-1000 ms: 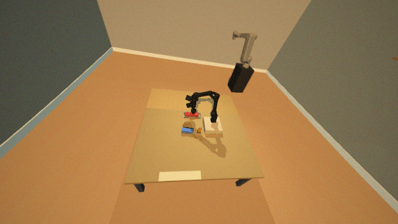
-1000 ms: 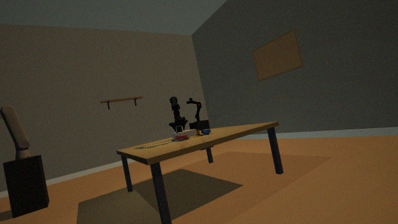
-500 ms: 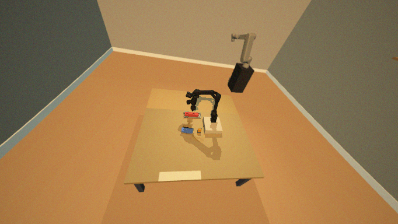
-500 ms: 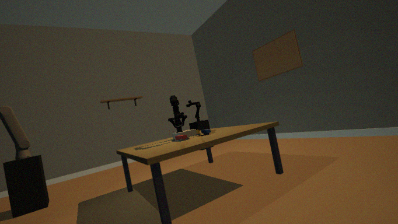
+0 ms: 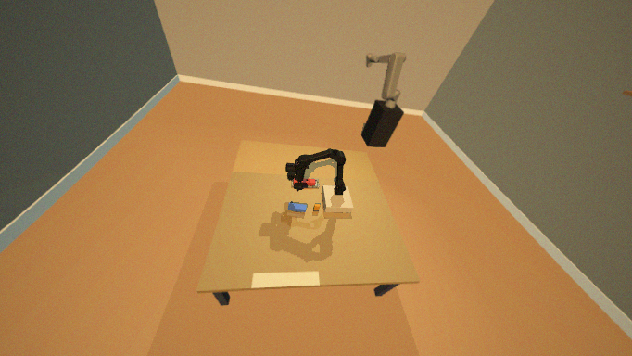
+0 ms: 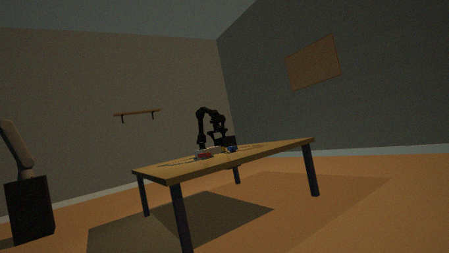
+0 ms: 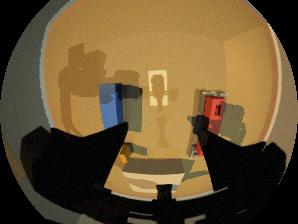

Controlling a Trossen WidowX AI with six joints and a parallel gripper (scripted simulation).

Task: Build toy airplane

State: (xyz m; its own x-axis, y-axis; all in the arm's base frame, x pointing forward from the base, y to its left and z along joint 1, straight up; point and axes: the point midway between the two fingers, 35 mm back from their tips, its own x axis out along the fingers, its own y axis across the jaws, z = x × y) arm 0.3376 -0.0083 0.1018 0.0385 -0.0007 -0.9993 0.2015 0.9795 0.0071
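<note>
The red fuselage (image 5: 311, 183) (image 6: 204, 155) (image 7: 213, 111) lies lengthwise in the grey cradle (image 7: 215, 93) and looks flat. A dark socket opening shows on its top; no wing or fin is on it. The blue wing (image 5: 297, 207) (image 6: 232, 149) (image 7: 111, 106) lies on the table, apart from the cradle. The small orange tail fin (image 5: 317, 207) (image 7: 125, 156) lies between the wing and the white block. My gripper (image 6: 218, 134) (image 7: 164, 128) is wide open and empty, above the table between wing and cradle. In the wrist view its right finger hides part of the fuselage.
The white block (image 5: 337, 205) (image 7: 152, 178) under the arm's base is beside the parts. A pale rectangle (image 5: 285, 279) (image 7: 151, 95) is on the table (image 5: 371, 260) near one edge. Another arm on a black pedestal (image 5: 382, 124) (image 6: 29, 209) stands off the table.
</note>
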